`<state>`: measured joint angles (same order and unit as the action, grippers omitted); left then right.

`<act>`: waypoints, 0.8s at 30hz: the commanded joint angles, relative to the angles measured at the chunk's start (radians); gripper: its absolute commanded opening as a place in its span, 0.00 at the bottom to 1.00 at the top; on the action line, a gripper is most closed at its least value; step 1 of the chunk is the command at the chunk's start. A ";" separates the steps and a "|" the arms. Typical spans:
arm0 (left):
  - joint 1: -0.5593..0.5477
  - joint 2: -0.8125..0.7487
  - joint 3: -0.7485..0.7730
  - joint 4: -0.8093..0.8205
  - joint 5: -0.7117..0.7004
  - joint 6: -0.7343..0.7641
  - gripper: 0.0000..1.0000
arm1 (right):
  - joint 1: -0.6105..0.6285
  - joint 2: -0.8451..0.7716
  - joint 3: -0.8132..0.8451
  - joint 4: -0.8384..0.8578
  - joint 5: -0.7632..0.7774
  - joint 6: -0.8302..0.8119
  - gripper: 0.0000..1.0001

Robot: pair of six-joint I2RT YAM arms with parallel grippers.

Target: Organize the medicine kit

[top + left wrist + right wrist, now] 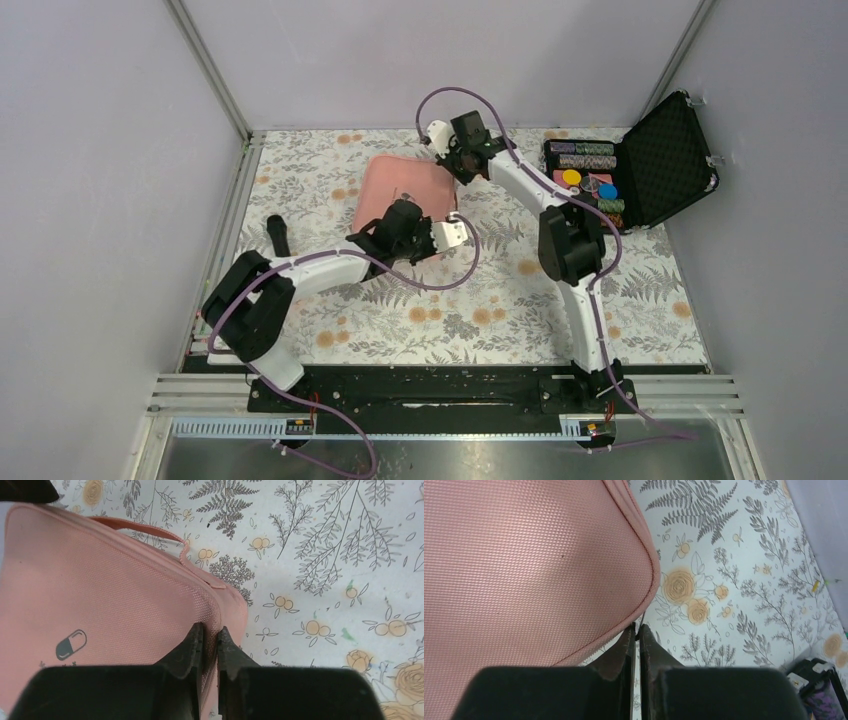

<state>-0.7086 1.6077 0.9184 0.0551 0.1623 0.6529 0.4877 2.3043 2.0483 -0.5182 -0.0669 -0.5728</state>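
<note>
Two tools, both at one pink medicine kit [400,178] lying on the floral worktop [520,300].

- Left tool [210,630]: jaws nearly together, pinching the kit's rounded corner edge. The capsule logo [70,644] sits just left of its fingers.
- Right tool [636,629]: jaws closed at another corner seam directly ahead of it. Whether anything is pinched cannot be told.
- Black case [655,165]: open, lying off to the right of the right tool.
</note>
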 commanded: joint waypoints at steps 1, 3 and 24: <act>0.036 0.069 0.073 0.065 -0.177 -0.160 0.00 | 0.039 -0.144 -0.113 -0.186 -0.133 0.036 0.00; 0.038 0.078 0.085 0.060 -0.167 -0.215 0.00 | 0.040 -0.172 -0.167 -0.185 -0.162 0.043 0.00; 0.143 0.011 0.133 -0.286 0.315 -0.141 0.00 | -0.065 -0.300 -0.270 -0.166 -0.285 0.089 0.15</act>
<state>-0.5625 1.6745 1.0279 0.0631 0.1883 0.3832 0.4843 2.1223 1.7138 -0.6830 -0.2077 -0.5510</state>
